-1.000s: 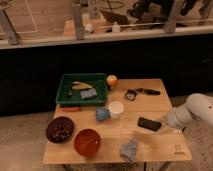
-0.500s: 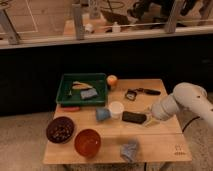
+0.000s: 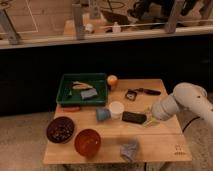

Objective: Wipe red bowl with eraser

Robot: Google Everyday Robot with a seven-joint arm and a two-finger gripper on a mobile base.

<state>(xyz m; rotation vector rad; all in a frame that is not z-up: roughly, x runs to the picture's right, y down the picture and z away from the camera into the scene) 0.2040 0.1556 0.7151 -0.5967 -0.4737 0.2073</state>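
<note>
The red bowl stands upright near the front left of the wooden table, its glossy inside bare. The eraser, a flat black block, is just above the table's middle, to the right of the white cup. My gripper comes in from the right on the white arm and is shut on the eraser's right end. The bowl is well to the left of the gripper and nearer the front.
A dark brown bowl sits left of the red one. A white cup and a tipped blue cup are beside the eraser. A grey-blue cloth lies in front. A green tray, an orange and a black tool stand behind.
My arm reached further over the table and carried the eraser left, from near the right edge toward the white cup. Over the last half second it barely moved.
</note>
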